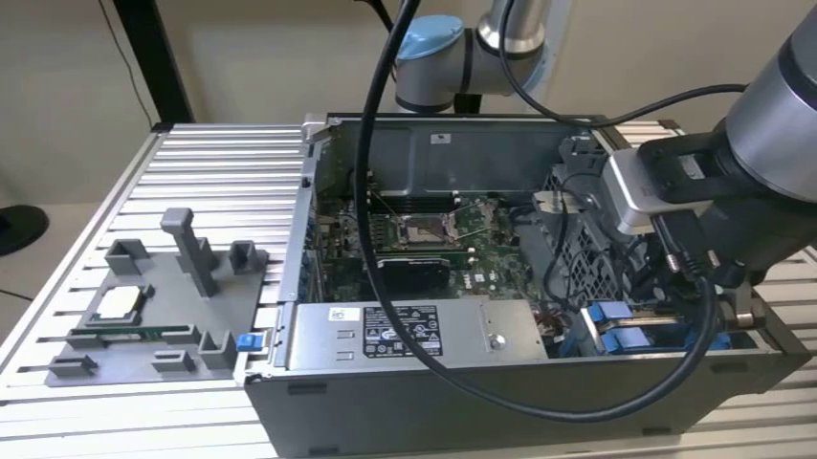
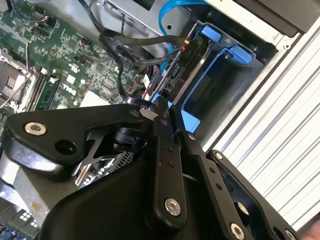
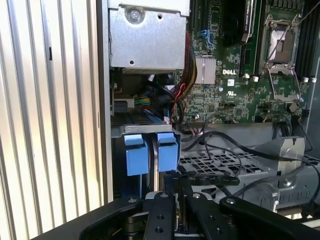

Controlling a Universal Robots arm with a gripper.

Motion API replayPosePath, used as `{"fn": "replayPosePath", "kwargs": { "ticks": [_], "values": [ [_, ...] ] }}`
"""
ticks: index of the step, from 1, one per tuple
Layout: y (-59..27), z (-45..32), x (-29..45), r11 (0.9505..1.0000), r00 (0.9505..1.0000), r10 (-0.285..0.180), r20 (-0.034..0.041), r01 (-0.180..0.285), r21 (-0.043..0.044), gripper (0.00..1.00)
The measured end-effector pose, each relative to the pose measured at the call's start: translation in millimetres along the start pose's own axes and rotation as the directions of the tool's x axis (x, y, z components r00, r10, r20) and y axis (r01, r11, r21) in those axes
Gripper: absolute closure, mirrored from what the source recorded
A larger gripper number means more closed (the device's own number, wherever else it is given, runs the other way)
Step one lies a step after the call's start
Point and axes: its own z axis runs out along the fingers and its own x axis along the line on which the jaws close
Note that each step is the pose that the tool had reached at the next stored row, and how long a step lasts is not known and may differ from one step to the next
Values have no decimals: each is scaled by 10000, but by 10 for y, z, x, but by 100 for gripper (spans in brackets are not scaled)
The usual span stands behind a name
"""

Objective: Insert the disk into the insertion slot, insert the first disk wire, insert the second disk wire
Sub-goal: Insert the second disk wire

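You are working over a ribbed metal table point(image 1: 217, 153). An open computer case point(image 1: 511, 382) stands on it, directly beneath the jaws. Well away from the jaws, toward the exterior view's left, a grey plastic fixture tray point(image 1: 153, 316) lies flat on the same ribs, beside the case.
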Motion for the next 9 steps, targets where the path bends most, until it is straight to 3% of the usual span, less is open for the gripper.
{"fn": "replayPosePath", "kwargs": {
  "ticks": [9],
  "values": [
    [3,27,6,10000,10000,-3,-12,3,2,100]
  ]
}}
